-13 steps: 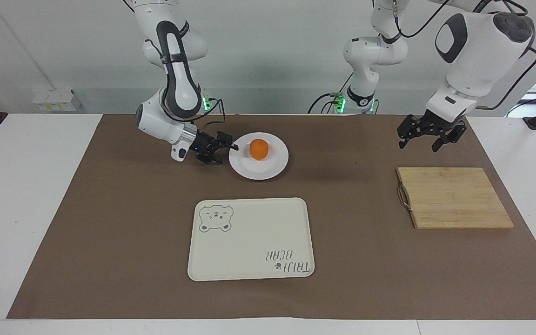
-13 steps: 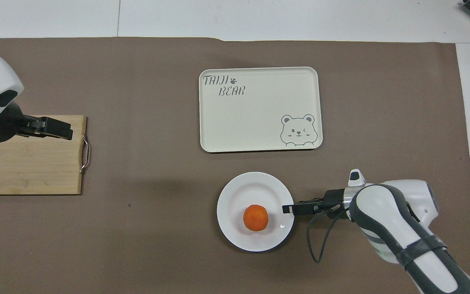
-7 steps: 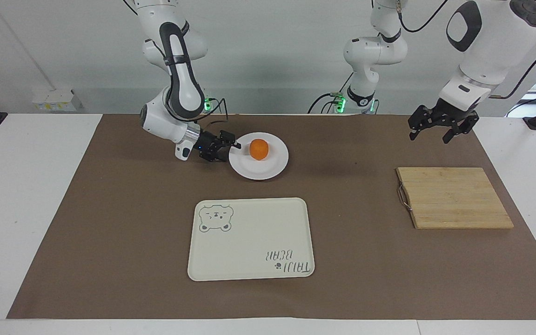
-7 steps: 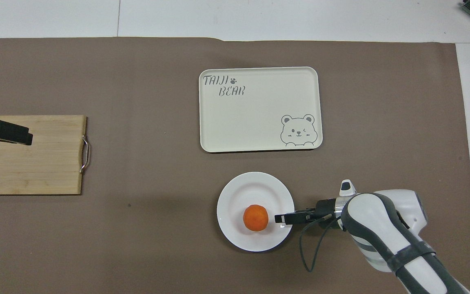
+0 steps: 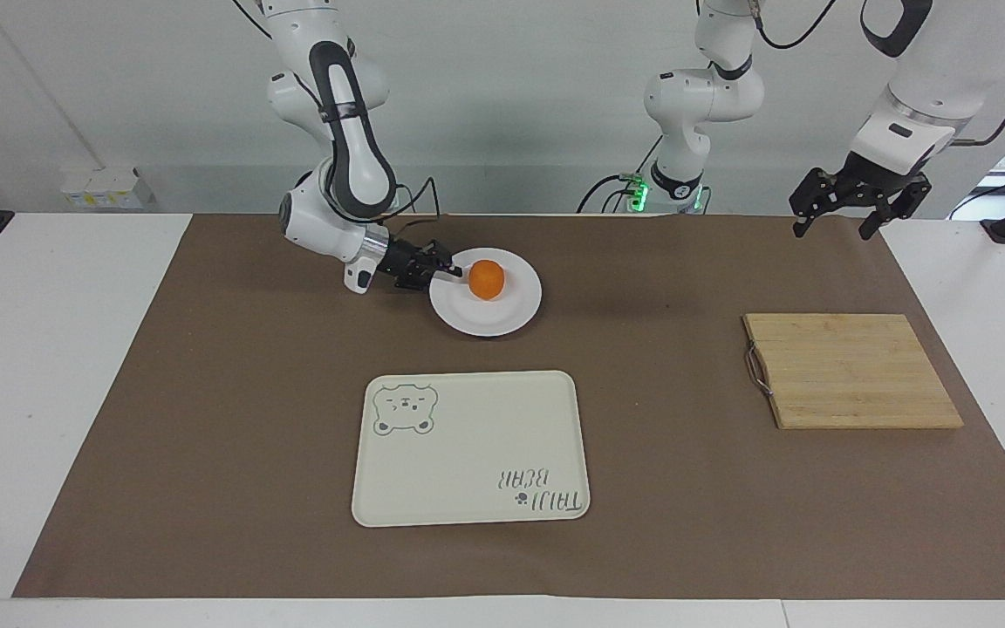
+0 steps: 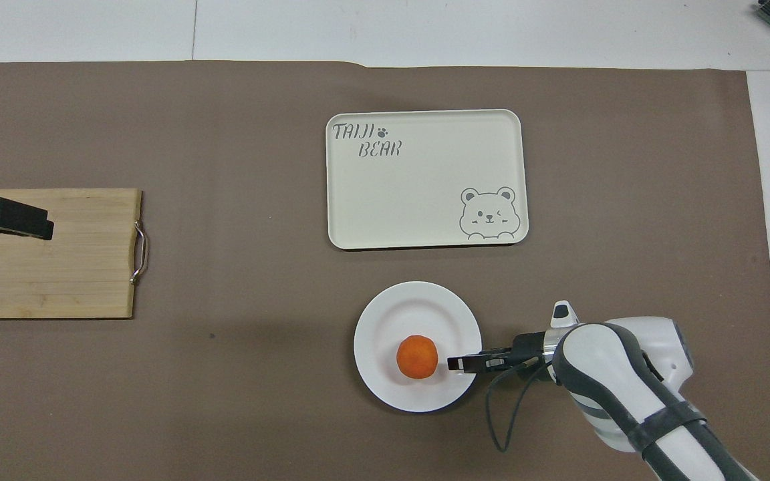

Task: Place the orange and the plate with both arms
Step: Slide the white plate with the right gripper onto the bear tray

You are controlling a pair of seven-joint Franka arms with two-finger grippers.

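Observation:
The orange (image 5: 486, 279) (image 6: 417, 357) sits in the well of the white plate (image 5: 502, 318) (image 6: 418, 307), which lies nearer to the robots than the tray. My right gripper (image 5: 448, 270) (image 6: 455, 363) reaches in low from the right arm's end, and its fingers are closing at the plate's rim, just beside the orange. High in the air toward the left arm's end of the table, my left gripper (image 5: 830, 234) (image 6: 37, 227) hangs open and empty. In the overhead view it shows over the cutting board.
A cream rectangular tray (image 5: 468, 449) (image 6: 425, 180) with a bear print lies farther from the robots than the plate. A bamboo cutting board (image 5: 851, 371) (image 6: 57, 267) with a metal handle lies toward the left arm's end. A brown mat covers the table.
My right gripper slid in over the plate's rim toward the orange and its fingers began to close at the rim. My left gripper rose and drew back toward its own end.

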